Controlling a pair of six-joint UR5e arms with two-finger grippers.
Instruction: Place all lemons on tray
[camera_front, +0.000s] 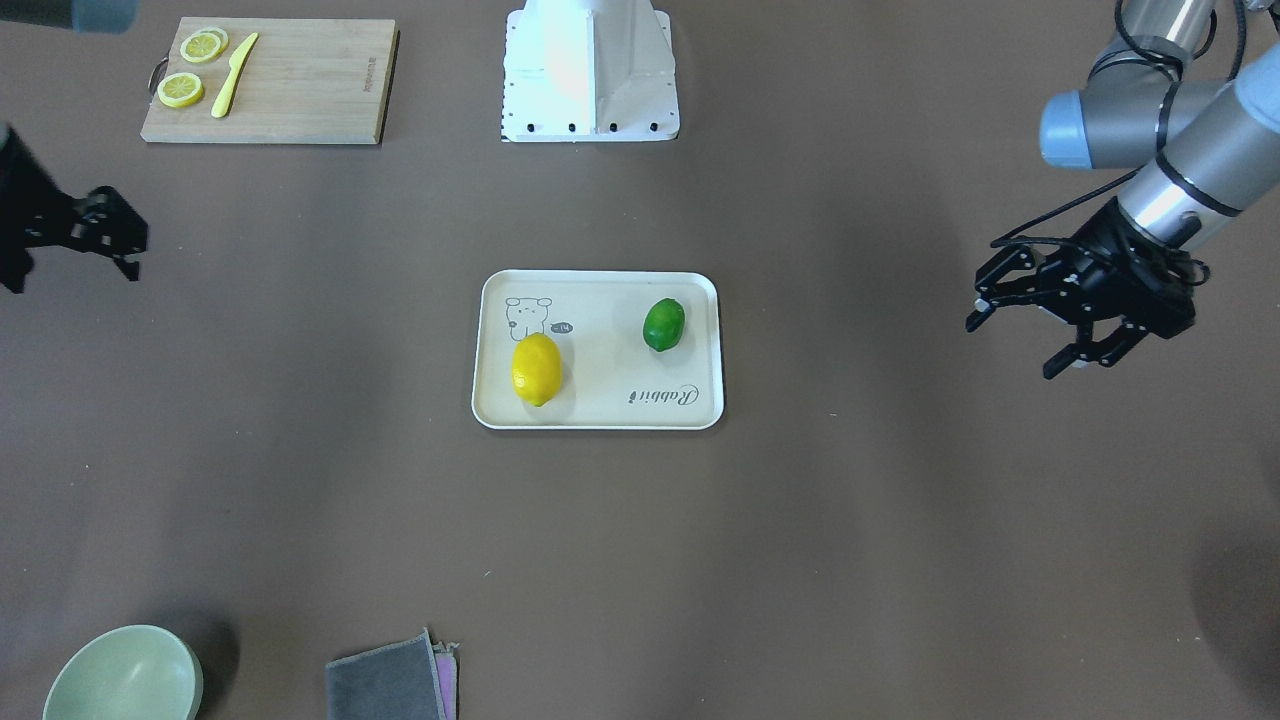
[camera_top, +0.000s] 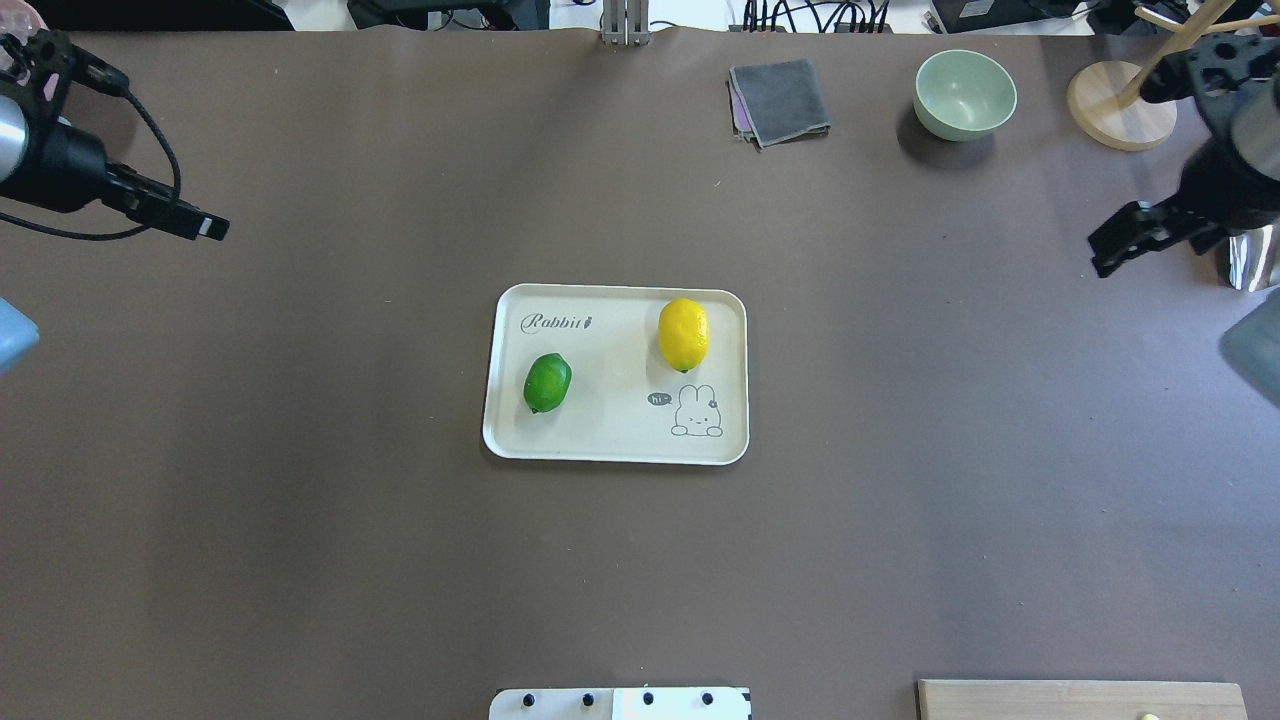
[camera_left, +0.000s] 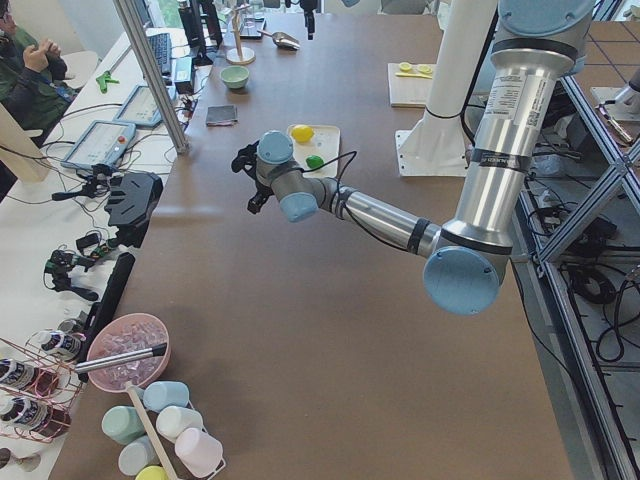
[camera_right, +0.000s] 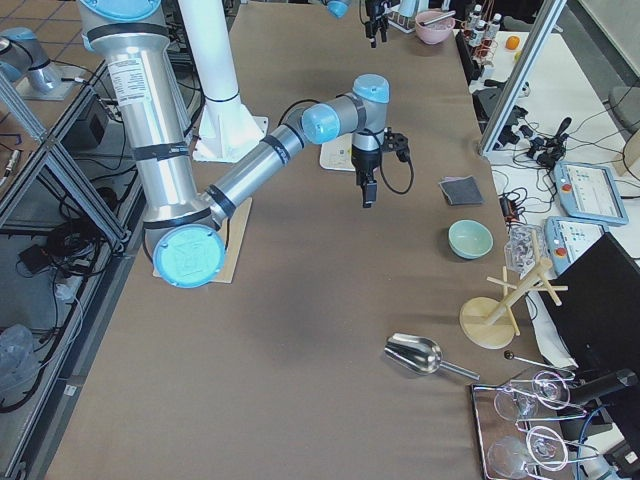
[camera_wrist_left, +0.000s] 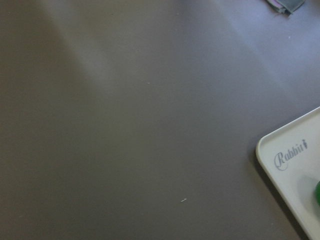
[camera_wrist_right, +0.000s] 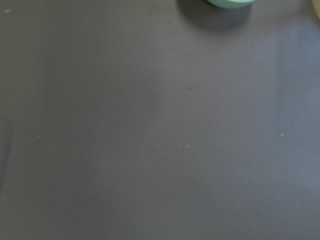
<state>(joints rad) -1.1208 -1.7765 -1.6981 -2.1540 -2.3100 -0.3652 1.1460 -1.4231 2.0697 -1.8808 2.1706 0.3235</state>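
Note:
The cream tray lies at the table's middle. The yellow lemon and the smaller green lemon both rest on it, apart from each other. My left gripper hovers open and empty far out to my left of the tray. My right gripper hovers far out on the other side, looks open and holds nothing. The left wrist view shows the tray's corner with the "Rabbit" script.
A wooden cutting board with lemon slices and a yellow knife sits near my base. A green bowl, a grey cloth and a wooden stand are at the far edge.

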